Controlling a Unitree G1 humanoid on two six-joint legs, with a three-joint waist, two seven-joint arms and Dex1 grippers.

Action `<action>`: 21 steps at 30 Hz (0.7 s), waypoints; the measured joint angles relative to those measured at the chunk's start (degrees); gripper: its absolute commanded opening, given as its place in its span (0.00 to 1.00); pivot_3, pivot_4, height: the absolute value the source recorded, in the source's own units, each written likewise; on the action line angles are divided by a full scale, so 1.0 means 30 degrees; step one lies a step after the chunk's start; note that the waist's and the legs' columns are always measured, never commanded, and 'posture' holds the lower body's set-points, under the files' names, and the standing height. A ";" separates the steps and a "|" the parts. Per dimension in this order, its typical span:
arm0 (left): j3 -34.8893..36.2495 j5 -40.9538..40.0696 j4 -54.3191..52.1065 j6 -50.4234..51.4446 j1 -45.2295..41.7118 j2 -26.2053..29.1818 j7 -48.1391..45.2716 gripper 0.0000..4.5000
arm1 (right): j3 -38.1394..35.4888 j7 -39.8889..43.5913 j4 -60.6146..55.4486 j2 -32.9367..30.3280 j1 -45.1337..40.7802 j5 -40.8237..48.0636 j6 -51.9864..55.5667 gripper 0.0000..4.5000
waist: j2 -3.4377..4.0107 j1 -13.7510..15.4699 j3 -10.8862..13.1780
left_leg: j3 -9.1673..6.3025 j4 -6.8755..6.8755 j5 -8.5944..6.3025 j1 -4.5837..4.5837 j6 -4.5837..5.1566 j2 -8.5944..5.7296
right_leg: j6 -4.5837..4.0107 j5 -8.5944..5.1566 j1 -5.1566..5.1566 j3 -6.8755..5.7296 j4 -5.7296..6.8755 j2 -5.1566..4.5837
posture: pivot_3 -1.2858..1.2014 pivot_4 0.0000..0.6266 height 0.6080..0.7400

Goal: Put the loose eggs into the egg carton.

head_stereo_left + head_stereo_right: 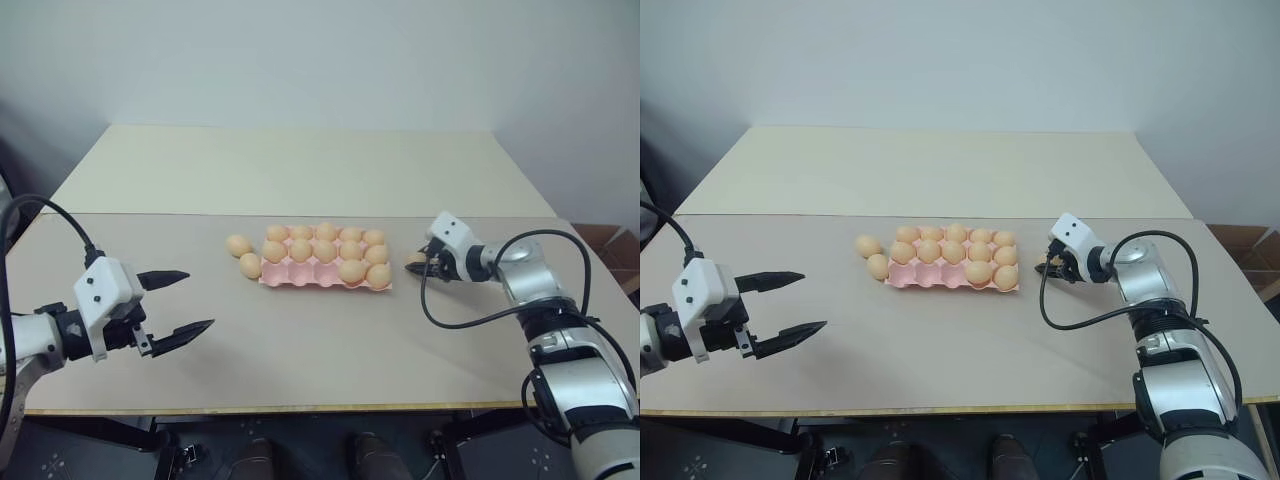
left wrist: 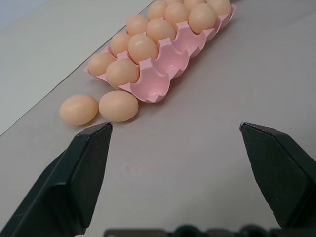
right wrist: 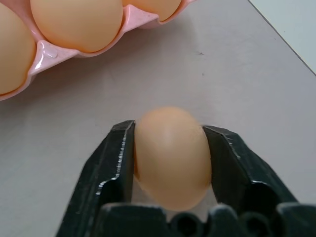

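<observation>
The pink egg carton [image 1: 305, 277] lies mid-table and holds several tan eggs; some of its near-row cells are bare. Just off its left end, two loose eggs [image 1: 238, 245] [image 1: 250, 265] rest on the table, and the left wrist view also has them [image 2: 79, 109] [image 2: 118, 105]. My right gripper [image 1: 422, 262] sits low at the carton's right end, shut on a third loose egg [image 3: 172, 155] that is squeezed between both fingers close to the tabletop. My left gripper [image 1: 200, 299] hovers open and empty over the table's front left, pointing toward the carton.
The beige table's front edge [image 1: 300, 408] runs close below my arms. A second, paler table [image 1: 300, 165] adjoins behind. A cardboard box [image 1: 610, 245] stands beyond the right side. A black cable [image 1: 470, 318] loops from my right forearm over the tabletop.
</observation>
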 measured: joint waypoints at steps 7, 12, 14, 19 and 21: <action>0.0005 0.0051 -0.0003 0.0020 0.0019 0.0005 0.0040 1.00 | -0.0051 -0.0215 -0.1393 -0.0490 0.0372 -0.0275 -0.0059 0.42 | 0.0006 0.0015 0.0003 | -0.0002 -0.0004 0.0000 -0.0007 0.0000 -0.0001 | 0.0002 0.0000 -0.0005 0.0000 -0.0001 -0.0002 | 0.52 0.24 1.00; 0.0031 0.0083 0.0024 0.0019 -0.0018 0.0023 0.0049 1.00 | -0.0775 0.0833 -0.6564 -0.0912 0.1127 0.1060 0.0625 0.42 | 0.0007 -0.0044 0.0004 | -0.0002 -0.0018 0.0000 0.0010 -0.0001 0.0025 | 0.0019 -0.0003 -0.0005 0.0000 0.0001 0.0023 | 0.52 0.24 1.00; 0.0029 0.0087 0.0033 0.0017 -0.0046 0.0027 0.0050 1.00 | -0.0828 0.1310 -0.8441 -0.0832 0.1268 0.1817 0.1385 0.42 | 0.0008 -0.0036 0.0003 | -0.0004 -0.0018 0.0000 0.0015 -0.0002 0.0031 | 0.0020 -0.0005 -0.0004 -0.0002 0.0010 0.0031 | 0.52 0.24 1.00; -0.0031 0.0350 0.0094 -0.0031 -0.0162 0.0029 0.0049 1.00 | -0.0247 0.1545 -1.1613 0.0596 0.1878 0.2350 0.2227 0.42 | 0.0009 0.0028 0.0002 | -0.0004 -0.0018 0.0001 0.0017 -0.0006 0.0035 | 0.0006 -0.0009 -0.0005 -0.0006 0.0011 0.0033 | 0.52 0.24 1.00; -0.0034 0.0365 0.0093 -0.0034 -0.0165 0.0029 0.0051 1.00 | 0.0316 0.1462 -1.1977 0.1207 0.2138 0.2210 0.2016 0.42 | 0.0009 0.0061 0.0003 | -0.0001 -0.0018 0.0001 0.0011 -0.0006 0.0032 | -0.0006 -0.0004 -0.0007 -0.0005 0.0009 0.0027 | 0.52 0.24 1.00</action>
